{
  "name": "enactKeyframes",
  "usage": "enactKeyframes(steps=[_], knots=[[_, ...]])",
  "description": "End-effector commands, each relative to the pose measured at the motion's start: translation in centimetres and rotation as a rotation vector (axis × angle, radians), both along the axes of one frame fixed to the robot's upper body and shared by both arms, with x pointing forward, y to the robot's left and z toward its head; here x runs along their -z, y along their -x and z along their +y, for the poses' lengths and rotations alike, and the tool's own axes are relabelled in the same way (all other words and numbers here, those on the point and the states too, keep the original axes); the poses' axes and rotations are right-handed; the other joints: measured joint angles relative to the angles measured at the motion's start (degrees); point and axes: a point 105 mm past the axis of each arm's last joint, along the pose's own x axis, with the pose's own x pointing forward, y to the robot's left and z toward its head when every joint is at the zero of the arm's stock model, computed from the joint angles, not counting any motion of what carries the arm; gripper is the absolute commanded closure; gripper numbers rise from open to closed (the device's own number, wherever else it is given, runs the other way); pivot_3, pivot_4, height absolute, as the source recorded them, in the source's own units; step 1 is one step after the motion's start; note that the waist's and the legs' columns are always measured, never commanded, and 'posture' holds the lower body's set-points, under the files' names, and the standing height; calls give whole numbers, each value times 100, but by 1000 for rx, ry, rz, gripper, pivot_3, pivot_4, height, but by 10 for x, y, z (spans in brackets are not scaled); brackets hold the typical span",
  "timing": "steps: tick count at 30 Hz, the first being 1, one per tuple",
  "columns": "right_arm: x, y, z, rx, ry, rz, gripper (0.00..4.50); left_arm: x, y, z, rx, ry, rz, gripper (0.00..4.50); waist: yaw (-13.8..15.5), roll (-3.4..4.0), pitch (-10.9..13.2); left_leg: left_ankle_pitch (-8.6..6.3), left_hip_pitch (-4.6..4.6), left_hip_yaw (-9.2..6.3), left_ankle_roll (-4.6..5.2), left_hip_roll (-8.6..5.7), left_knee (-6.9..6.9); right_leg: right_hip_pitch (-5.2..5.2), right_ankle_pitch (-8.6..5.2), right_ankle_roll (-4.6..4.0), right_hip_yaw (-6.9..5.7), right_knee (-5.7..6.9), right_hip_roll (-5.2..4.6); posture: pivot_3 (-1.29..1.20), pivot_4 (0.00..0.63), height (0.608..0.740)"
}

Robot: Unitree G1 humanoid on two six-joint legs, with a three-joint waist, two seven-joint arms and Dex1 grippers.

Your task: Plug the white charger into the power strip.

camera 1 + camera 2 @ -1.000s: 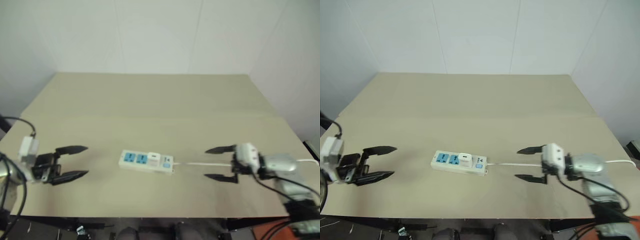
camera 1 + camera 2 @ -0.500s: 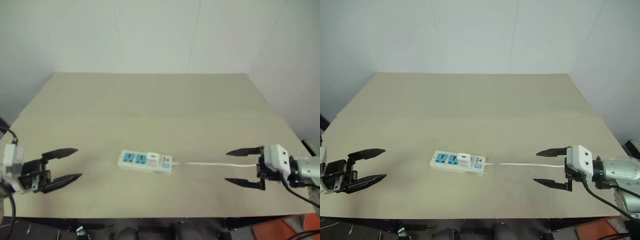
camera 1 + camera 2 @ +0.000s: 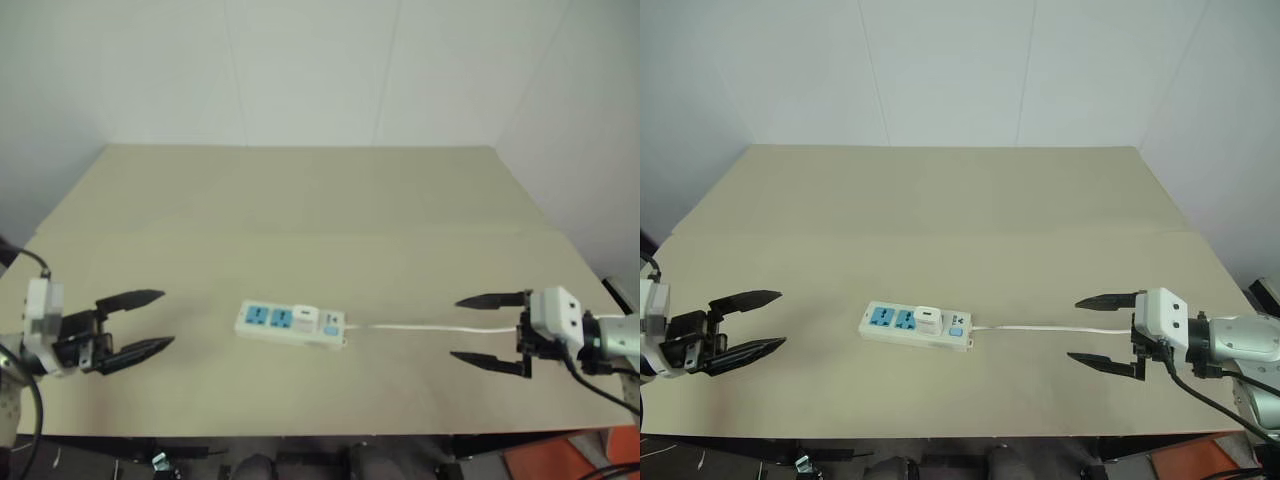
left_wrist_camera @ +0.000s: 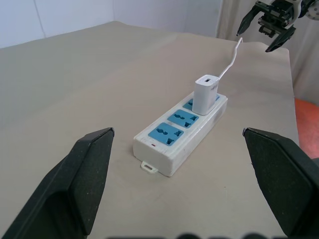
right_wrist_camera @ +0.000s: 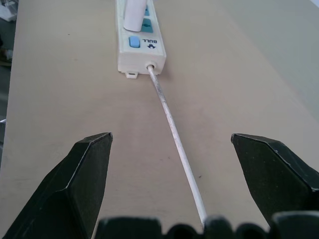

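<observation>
The left gripper [image 3: 740,325] hangs over the table's [image 3: 940,200] near left edge, its two black fingers spread wide with nothing between them, pointing inward toward the middle; it stands well apart from the strip [image 3: 917,326].

The strip lies near the middle of the table's front half, flat, its long axis running left to right (tilted a touch, the right end slightly nearer the front edge); the two left sockets show bare blue faces. The charger [image 3: 929,318] stands upright in the third socket, the one nearest the cord end, its body rising straight up from the strip face; in the left wrist view it [image 4: 206,93] looks seated square, with no gap visible under it, so I judge the plugging done or all but done.

The cord [image 3: 1050,328] leaves the strip's right end and runs rightward along the same axis, passing between the fingers of the right gripper [image 3: 1105,330]; that gripper is also spread wide and pinches nothing, and it points back along the cord toward the strip.

Both grippers flank the strip end-on; the left looks marginally nearer to it, though the charger sits at the right gripper's end, so any last press down on the charger would seem to suit the right arm, coming in from above rather than along the strip.
</observation>
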Motion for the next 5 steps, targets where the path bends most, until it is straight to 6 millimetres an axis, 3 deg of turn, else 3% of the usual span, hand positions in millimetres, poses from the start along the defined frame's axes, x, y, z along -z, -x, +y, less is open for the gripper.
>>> enactKeyframes(steps=[1,5], knots=[[-10,-2,-4,11,20,-30,37,-6,-2,-1,13,-14,-28,0,5,0,0,0,0,0,0,0,0,0,0,0,0,0,0,0,150,740],[-10,-5,-7,27,28,-41,37,-7,-3,-3,30,-18,-37,0,8,0,0,0,-2,0,0,0,0,0,0,0,-1,-2,0,0,150,740]])
